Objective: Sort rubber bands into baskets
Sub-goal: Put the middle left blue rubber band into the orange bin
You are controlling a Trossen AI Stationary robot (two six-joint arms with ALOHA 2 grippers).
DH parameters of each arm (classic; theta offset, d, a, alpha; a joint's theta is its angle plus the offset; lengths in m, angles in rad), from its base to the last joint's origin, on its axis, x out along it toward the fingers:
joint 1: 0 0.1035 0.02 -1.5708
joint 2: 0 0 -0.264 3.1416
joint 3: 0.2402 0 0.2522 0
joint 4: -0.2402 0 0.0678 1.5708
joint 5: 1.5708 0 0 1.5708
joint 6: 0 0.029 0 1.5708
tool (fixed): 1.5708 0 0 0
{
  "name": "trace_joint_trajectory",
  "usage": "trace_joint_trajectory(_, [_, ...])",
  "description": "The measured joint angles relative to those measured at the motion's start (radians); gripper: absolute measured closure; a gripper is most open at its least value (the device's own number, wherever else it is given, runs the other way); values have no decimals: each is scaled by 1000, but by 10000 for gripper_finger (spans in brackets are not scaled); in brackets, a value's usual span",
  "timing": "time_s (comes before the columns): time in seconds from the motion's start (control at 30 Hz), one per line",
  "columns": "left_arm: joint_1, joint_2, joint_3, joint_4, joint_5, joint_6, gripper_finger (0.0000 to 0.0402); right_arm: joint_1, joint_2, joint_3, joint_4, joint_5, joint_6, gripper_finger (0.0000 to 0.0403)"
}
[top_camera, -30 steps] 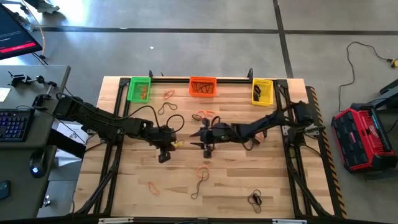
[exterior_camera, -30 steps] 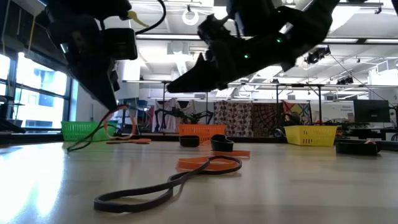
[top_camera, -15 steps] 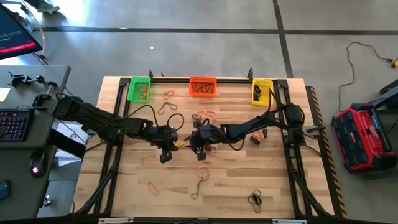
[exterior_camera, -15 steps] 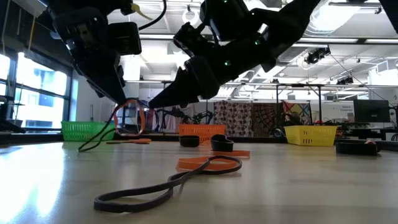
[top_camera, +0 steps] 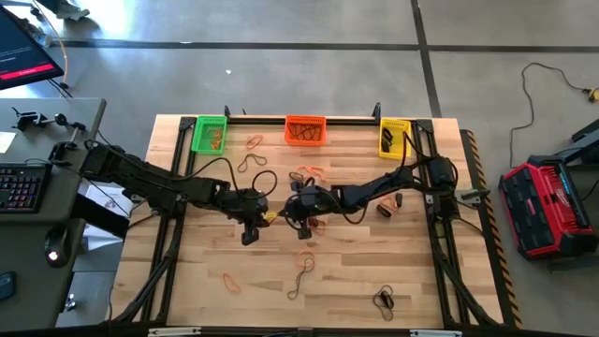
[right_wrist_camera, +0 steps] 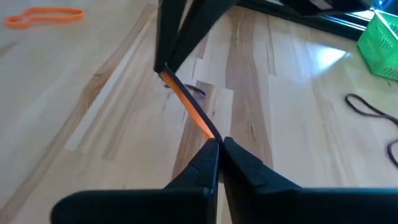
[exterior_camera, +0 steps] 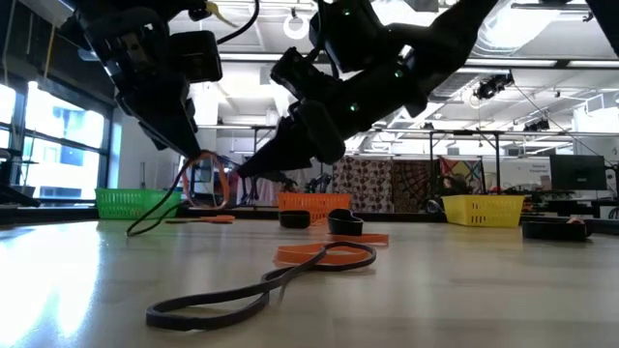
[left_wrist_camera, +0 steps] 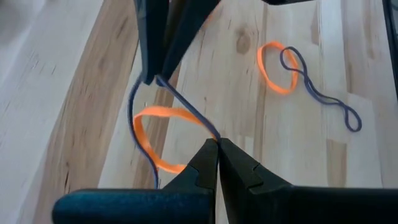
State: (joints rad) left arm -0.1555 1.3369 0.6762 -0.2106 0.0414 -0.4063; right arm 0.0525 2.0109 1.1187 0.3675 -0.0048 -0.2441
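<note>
Pinching from both sides, my two grippers meet above the middle of the table (top_camera: 356, 281). My left gripper (left_wrist_camera: 217, 144) has its fingers pressed together on an orange rubber band (left_wrist_camera: 149, 134) tangled with a dark band (left_wrist_camera: 186, 112); both loops hang off my fingertips, clear of the wood. My right gripper (right_wrist_camera: 219, 143) is likewise clamped tight, its tips on a stretch of the dark band (right_wrist_camera: 189, 109) pulled taut between the two grippers. From table height the orange loop (exterior_camera: 205, 179) dangles below my left fingers with the dark one (exterior_camera: 150, 217) trailing down toward the tabletop.

Other rubber bands lie loose: an orange and dark pair (top_camera: 303, 262) nearer the front, a black clump (top_camera: 384, 300) by the front edge, more near the back. At the far edge stand the green basket (top_camera: 210, 133), orange basket (top_camera: 305, 129) and yellow basket (top_camera: 394, 137).

From overhead my fingertips and the held bands blur into the dark arms, so I cannot tell there which band each tip has.
</note>
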Motion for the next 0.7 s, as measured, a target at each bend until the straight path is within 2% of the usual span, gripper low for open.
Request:
trace_joint_trajectory(0.2, [0,0,0,-5,-1,-2,387,-4,0,0,2,0,3,401])
trace_joint_trajectory(0.7, [-4,0,0,-42,-55,16,294,-4,0,-1,23,24,9,402])
